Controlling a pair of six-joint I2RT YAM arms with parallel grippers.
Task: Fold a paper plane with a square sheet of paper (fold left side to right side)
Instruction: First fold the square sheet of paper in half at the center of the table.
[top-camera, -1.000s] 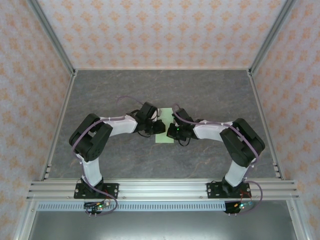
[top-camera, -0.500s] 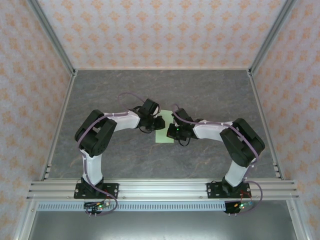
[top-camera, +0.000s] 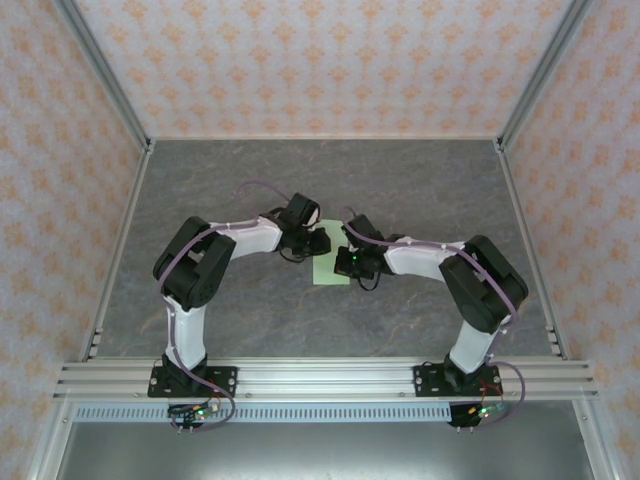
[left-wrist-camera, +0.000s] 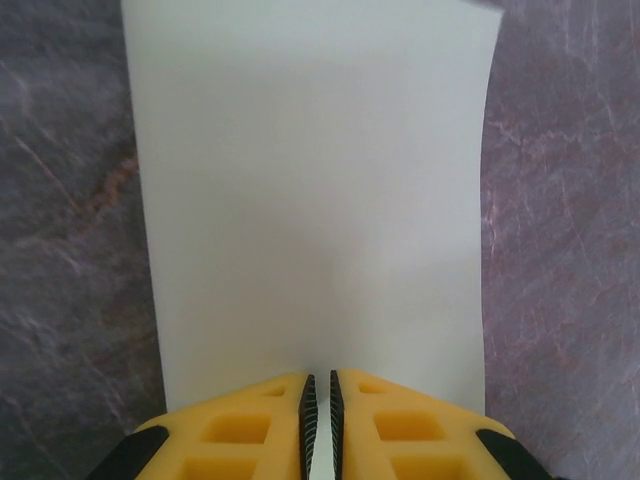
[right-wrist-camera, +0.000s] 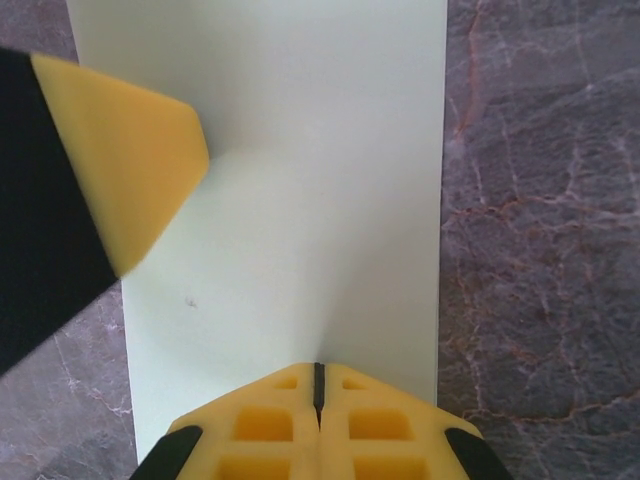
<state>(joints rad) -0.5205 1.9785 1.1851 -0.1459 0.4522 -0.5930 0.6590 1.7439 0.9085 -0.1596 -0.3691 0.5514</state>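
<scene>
1. The right gripper (right-wrist-camera: 319, 368) is clenched, with its tips at the near edge of the sheet of paper (right-wrist-camera: 320, 200) (pale green, stretching straight ahead).
2. The left gripper (left-wrist-camera: 320, 378) is slightly open at the sheet's edge; the paper runs forward from its tips, the right border curling.
3. Grey table (left-wrist-camera: 560, 250) flanks the sheet on both sides.
4. Ahead-left of the right gripper, a finger (right-wrist-camera: 130, 170) of the left gripper is over the paper.

From above, the two arms (top-camera: 420, 258) cover part of the sheet of paper (top-camera: 326, 271). At the left wrist its far edge runs off the top, and the left gripper (left-wrist-camera: 320, 385) isn't pinching it; one of its fingers (right-wrist-camera: 135, 165) shows blurred and cropped at the right wrist.
</scene>
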